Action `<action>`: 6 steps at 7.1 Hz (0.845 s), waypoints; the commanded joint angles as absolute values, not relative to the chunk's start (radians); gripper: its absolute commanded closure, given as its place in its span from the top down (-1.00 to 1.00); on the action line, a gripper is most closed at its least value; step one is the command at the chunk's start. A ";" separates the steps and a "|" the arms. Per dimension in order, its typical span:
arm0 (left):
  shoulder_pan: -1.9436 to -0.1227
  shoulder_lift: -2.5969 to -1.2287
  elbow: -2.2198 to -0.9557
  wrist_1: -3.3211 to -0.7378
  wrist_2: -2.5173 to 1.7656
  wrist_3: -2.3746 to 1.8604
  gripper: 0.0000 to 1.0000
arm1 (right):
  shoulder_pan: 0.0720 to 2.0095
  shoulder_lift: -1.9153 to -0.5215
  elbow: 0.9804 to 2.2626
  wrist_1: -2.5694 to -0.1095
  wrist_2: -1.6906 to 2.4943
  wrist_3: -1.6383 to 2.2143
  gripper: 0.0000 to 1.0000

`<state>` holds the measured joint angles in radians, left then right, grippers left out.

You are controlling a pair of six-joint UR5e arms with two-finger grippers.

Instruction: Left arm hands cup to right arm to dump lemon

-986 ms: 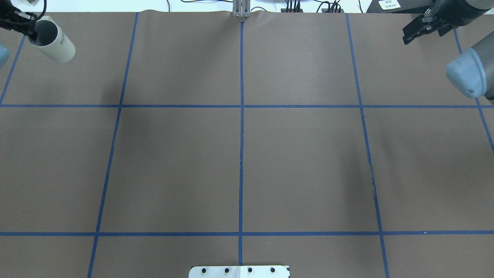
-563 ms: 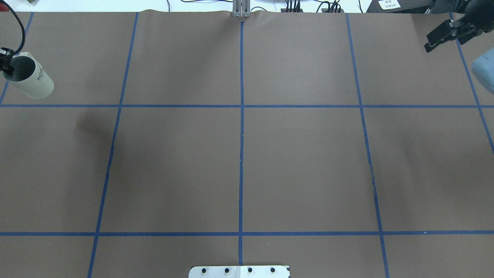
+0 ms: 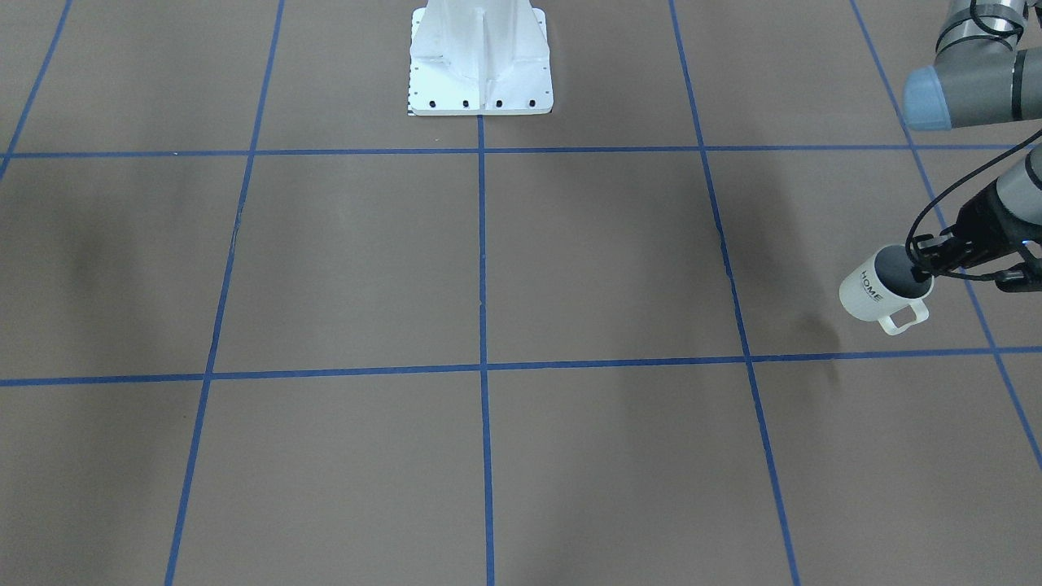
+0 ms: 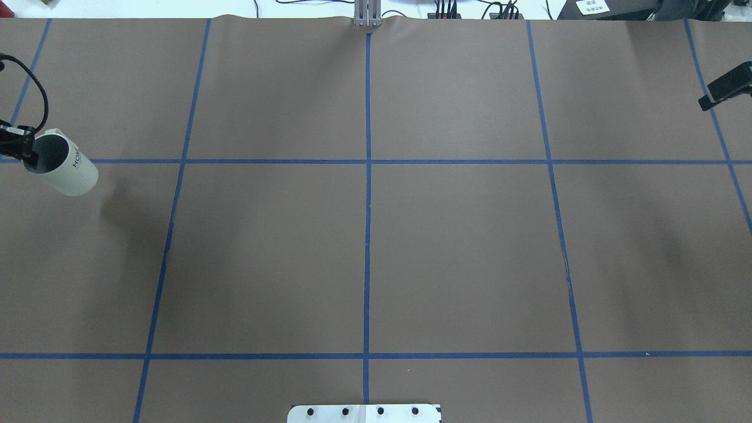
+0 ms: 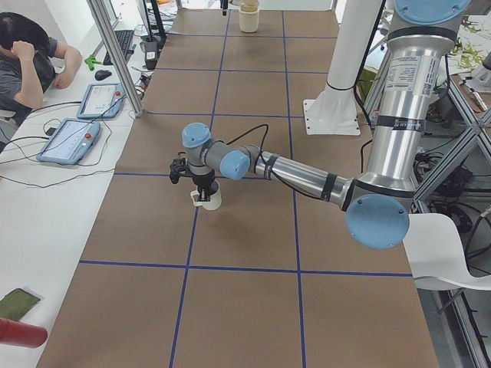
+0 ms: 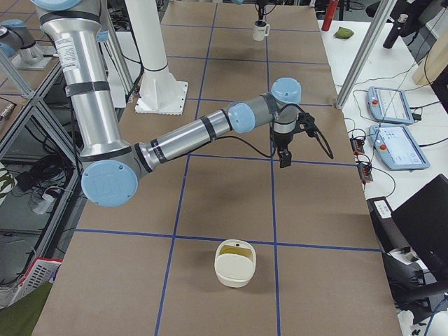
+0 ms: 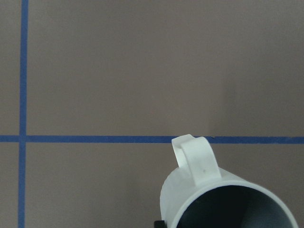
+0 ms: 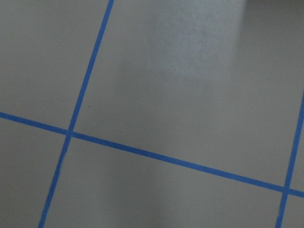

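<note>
You could read "HOME" on the cup (image 3: 864, 293) — the left gripper (image 3: 922, 267) pinched its rim, holding it above the brown, blue-taped worktop's (image 4: 458, 247) left end. The right gripper's opening couldn't be told.

The robot's base (image 4: 364, 413) stands at the middle of the tabletop's (image 4: 458, 247) edge on the robot's side. The cup (image 4: 70, 176) hangs tilted above the tabletop close to its left edge, in the half away from the robot. The left gripper (image 4: 27, 155) clamps its rim, and its handle points toward the far edge. The right gripper (image 4: 725, 93) hangs above the right side, nearer the far edge. A bin (image 6: 235, 262) sits on the tabletop farther right, near the right end.
</note>
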<state>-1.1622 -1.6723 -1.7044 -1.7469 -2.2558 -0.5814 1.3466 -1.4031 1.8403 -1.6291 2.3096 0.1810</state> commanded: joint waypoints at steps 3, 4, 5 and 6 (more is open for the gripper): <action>-1.106 -1.583 -1.744 -1.807 -2.264 -0.603 -0.98 | 1.384 -1.567 1.942 -1.621 2.270 0.158 1.00; -1.086 -1.582 -1.743 -1.804 -2.264 -0.604 -0.69 | 1.382 -1.589 1.933 -1.621 2.267 0.158 1.00; -1.068 -1.568 -1.743 -1.802 -2.264 -0.604 -0.51 | 1.382 -1.589 1.934 -1.621 2.269 0.158 1.00; -1.065 -1.566 -1.743 -1.802 -2.264 -0.603 0.14 | 1.382 -1.589 1.919 -1.621 2.273 0.163 1.00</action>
